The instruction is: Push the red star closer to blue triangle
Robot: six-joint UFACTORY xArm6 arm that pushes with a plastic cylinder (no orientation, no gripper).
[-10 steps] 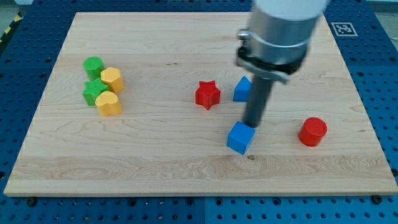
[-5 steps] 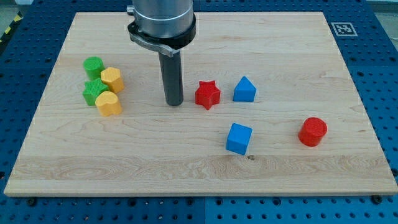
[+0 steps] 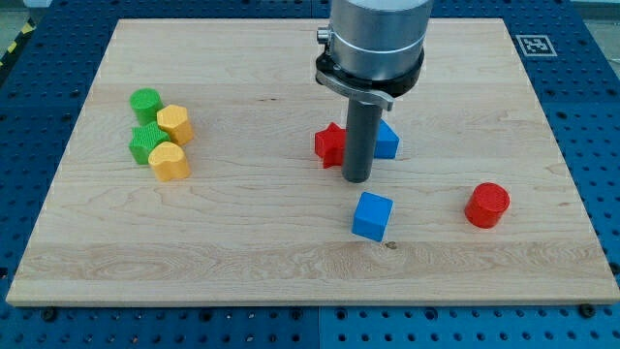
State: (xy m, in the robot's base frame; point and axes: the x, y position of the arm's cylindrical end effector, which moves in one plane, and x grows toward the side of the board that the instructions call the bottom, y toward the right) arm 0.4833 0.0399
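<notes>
My tip [image 3: 356,180] sits down on the wooden surface [image 3: 291,252], planted right between two blocks, and there is no pincer on this arm to open or close, just the straight dark rod. The rod's shaft crosses in front of the red star [image 3: 328,144] on the view's left and the blue triangle [image 3: 387,142] on the view's right, hiding the near edge of each. The star shows only its left points and part of its top face, a bright red, ridged block lying flat; whether it touches the triangle behind the rod cannot be told. The triangle peeks out as a blue corner just right of the shaft.

Just below the tip, towards the view's bottom, a blue cube [image 3: 372,215] stands apart from it. Further to the view's right rests a red cylinder [image 3: 486,205], well clear of the others.

Far over on the view's left, four blocks huddle together: a green cylinder [image 3: 145,102], a yellow block [image 3: 175,124], a green block [image 3: 146,142] and a yellow heart [image 3: 170,161].
</notes>
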